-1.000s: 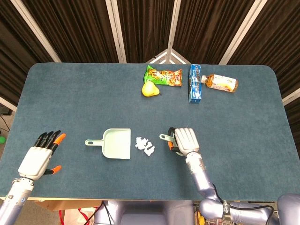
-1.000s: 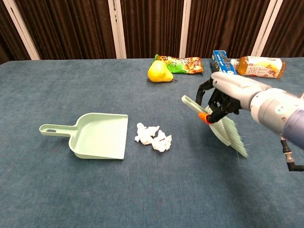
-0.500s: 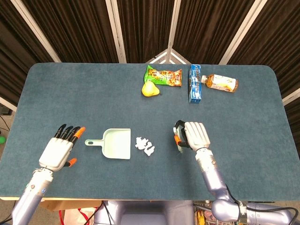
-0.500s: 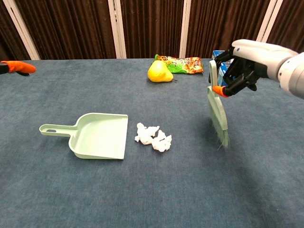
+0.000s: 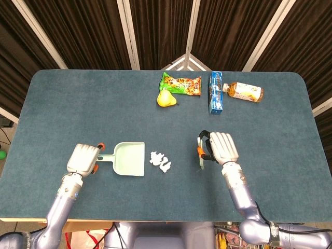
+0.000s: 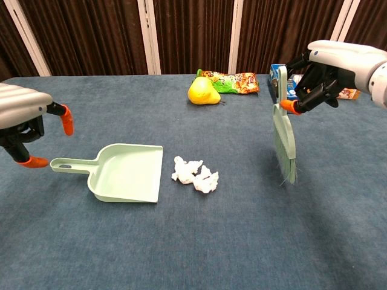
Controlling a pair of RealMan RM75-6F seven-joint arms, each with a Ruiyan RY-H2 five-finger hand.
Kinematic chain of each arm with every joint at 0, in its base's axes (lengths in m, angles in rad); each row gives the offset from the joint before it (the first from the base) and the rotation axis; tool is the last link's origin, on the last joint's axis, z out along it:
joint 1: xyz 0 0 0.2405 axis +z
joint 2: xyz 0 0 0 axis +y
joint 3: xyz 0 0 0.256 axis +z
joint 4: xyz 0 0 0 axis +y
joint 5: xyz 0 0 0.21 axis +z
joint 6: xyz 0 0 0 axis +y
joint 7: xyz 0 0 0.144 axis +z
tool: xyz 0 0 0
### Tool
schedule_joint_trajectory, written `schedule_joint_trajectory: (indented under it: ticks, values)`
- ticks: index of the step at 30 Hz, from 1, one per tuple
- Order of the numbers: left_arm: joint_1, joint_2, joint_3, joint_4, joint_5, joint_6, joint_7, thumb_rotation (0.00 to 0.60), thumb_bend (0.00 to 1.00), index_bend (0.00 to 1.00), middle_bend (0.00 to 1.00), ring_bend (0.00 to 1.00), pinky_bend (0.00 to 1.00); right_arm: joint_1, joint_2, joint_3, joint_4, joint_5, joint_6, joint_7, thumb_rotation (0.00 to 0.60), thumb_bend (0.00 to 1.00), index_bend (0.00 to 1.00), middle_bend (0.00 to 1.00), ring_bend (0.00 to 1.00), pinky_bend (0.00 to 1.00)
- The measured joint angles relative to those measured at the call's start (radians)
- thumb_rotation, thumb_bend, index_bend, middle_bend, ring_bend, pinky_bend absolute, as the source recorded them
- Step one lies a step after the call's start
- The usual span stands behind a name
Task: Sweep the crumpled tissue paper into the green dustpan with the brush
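The crumpled white tissue lies on the blue table just right of the pale green dustpan, whose mouth faces it. My right hand holds the green brush by its handle, bristles hanging down above the table, well to the right of the tissue. At the end of the dustpan's handle hovers my left hand, fingers apart and holding nothing.
At the far side lie a yellow pear, a snack bag, a blue box and a drink bottle. The table's front edge is close to my arms.
My left hand has come right to the dustpan's handle. My right hand lifted the brush upright and shifted it slightly right.
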Motion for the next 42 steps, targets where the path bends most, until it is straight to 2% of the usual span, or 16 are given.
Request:
schedule_joint_trajectory:
  ticks: [10, 14, 21, 27, 31, 35, 42]
  values:
    - [-0.073, -0.081, -0.018, 0.081, -0.159, 0.036, 0.038, 0.600, 0.37, 0.39, 0.98, 0.96, 0.96, 0.015, 0.004, -0.012, 0.014, 0.010, 0.000, 0.015, 0.600, 0.61, 0.79, 0.86, 0.92, 0.78]
    - [-0.099, -0.108, -0.009, 0.108, -0.202, 0.045, 0.048, 0.600, 0.37, 0.40, 0.98, 0.96, 0.96, 0.021, 0.003, -0.017, 0.017, 0.011, 0.005, 0.017, 0.600, 0.61, 0.79, 0.86, 0.92, 0.78]
    - [-0.123, -0.144, 0.014, 0.143, -0.245, 0.066, 0.063, 0.600, 0.39, 0.41, 0.98, 0.96, 0.97, 0.027, 0.003, -0.027, 0.021, 0.013, 0.010, 0.021, 0.600, 0.61, 0.79, 0.86, 0.92, 0.78]
    - [-0.141, -0.167, 0.019, 0.172, -0.261, 0.076, 0.051, 0.600, 0.47, 0.46, 0.99, 0.97, 0.97, 0.029, 0.004, -0.033, 0.026, 0.013, 0.014, 0.027, 0.600, 0.61, 0.79, 0.86, 0.92, 0.78]
    - [-0.154, -0.184, 0.019, 0.191, -0.264, 0.081, 0.044, 0.600, 0.54, 0.53, 1.00, 0.99, 0.99, 0.030, 0.007, -0.037, 0.026, 0.013, 0.016, 0.030, 0.600, 0.61, 0.79, 0.86, 0.92, 0.78]
    - [-0.166, -0.196, 0.019, 0.194, -0.269, 0.091, 0.048, 0.600, 0.55, 0.59, 1.00, 1.00, 1.00, 0.033, 0.008, -0.038, 0.028, 0.015, 0.018, 0.031, 0.600, 0.61, 0.80, 0.86, 0.92, 0.78]
    - [-0.199, -0.210, 0.009, 0.178, -0.275, 0.112, 0.081, 0.600, 0.57, 0.61, 1.00, 1.00, 1.00, 0.038, 0.016, -0.031, 0.032, 0.013, 0.025, 0.036, 0.600, 0.61, 0.80, 0.86, 0.92, 0.78]
